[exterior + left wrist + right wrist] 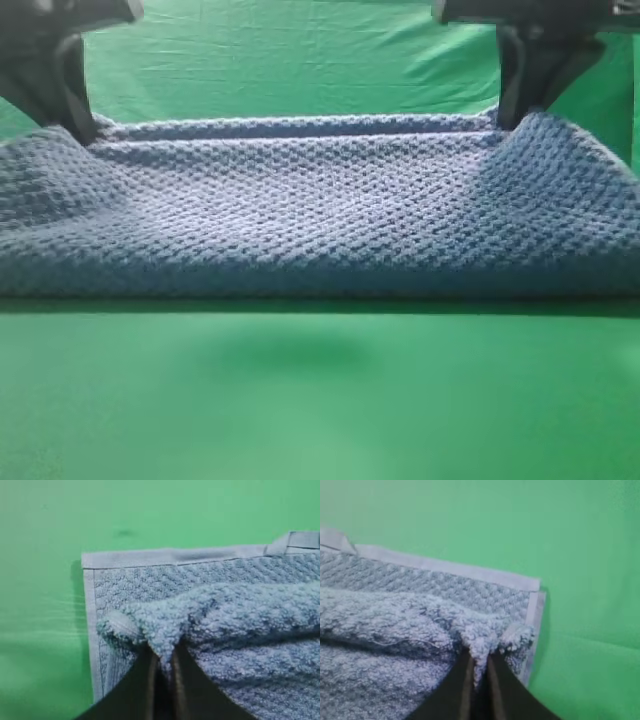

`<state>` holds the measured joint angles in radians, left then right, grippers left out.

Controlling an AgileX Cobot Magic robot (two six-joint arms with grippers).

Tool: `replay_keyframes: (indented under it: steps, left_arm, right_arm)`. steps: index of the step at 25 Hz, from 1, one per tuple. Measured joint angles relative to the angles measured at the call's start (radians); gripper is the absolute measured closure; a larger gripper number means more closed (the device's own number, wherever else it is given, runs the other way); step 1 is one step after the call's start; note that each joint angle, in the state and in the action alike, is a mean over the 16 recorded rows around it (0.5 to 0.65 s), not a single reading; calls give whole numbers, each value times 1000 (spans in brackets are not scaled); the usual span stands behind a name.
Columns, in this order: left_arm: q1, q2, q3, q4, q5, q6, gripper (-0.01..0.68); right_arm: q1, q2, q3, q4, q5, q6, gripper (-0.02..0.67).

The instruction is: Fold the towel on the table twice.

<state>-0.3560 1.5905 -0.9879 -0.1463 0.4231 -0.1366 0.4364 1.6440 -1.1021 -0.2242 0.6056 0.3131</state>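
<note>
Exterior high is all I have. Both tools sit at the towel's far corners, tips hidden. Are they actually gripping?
Observer: Yes. In the left wrist view the left tool is shut on a bunched pinch of the towel.
Operator: Right side?
Observer: Same. The right tool is shut on a pinch of towel near its corner.
Operator: Is the pinched layer over another layer?
Observer: Yes. Under each pinch a flat layer with its pale hem lies on the table.
</note>
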Motion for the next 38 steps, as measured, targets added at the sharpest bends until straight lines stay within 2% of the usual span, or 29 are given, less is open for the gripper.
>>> replay_keyframes:
  steps: [4, 7, 10, 16, 18, 20, 22, 25, 33, 36, 38]
  left_arm:
    - [0, 80, -56, 50, -17, -7, 658]
    - [3, 117, -84, 87, -26, -8, 614]
    - [5, 139, -109, 120, -24, -9, 527]
    - [11, 140, -178, 173, 37, -9, 300]
    - [13, 128, -209, 184, 73, -9, 243]
    - [15, 108, -240, 189, 111, -9, 212]
    - [15, 83, -270, 189, 152, -9, 216]
    - [15, 29, -310, 183, 210, -7, 278]
    - [15, -188, -350, 102, 312, 59, 544]
    - [15, -288, -330, 42, 333, 109, 603]
    - [15, -359, -305, 0, 346, 142, 617]
  right_arm:
    - [-17, 78, -45, -21, -38, -6, 633]
    - [-27, 118, -68, -41, -53, -7, 581]
    - [-33, 144, -92, -59, -49, -8, 482]
    - [-42, 158, -174, -81, 47, -9, 251]
    - [-44, 149, -213, -86, 101, -10, 205]
    - [-46, 135, -252, -90, 158, -12, 189]
    - [-47, 113, -290, -90, 214, -15, 208]
    - [-47, 69, -339, -90, 295, -20, 290]
    - [-47, -117, -389, -78, 425, -47, 586]
    - [-47, -208, -372, -59, 443, -67, 636]
    - [-47, -274, -350, -43, 448, -82, 647]
